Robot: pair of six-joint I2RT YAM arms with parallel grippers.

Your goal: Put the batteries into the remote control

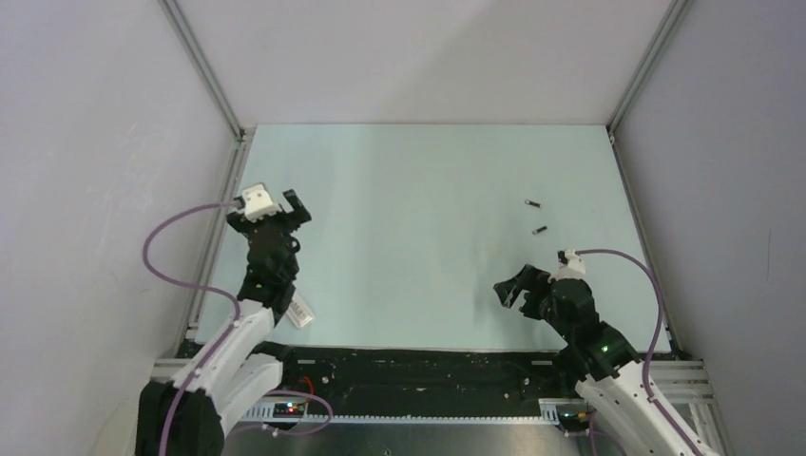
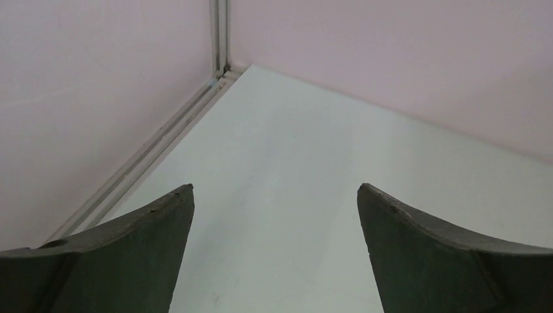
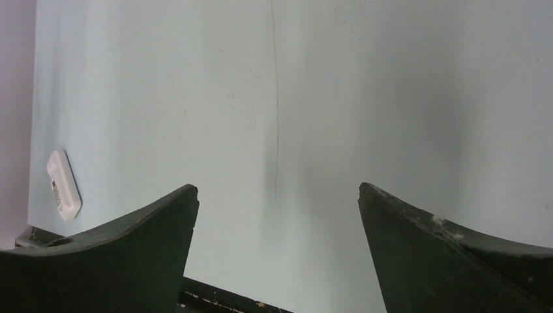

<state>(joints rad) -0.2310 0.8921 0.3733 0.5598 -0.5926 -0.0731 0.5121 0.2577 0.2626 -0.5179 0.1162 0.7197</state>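
Two small dark batteries [image 1: 532, 203] lie close together on the pale table [image 1: 418, 171], right of centre, just beyond the right gripper [image 1: 509, 290]. The white remote control [image 1: 300, 311] lies at the table's near left edge, beside the left arm. The left gripper [image 1: 296, 205] and the right one both have their fingers spread wide, holding nothing.

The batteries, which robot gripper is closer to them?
Right. The right gripper hangs open just on the near side of the batteries, slightly to their left. The left gripper, also open, is far off at the table's left side.
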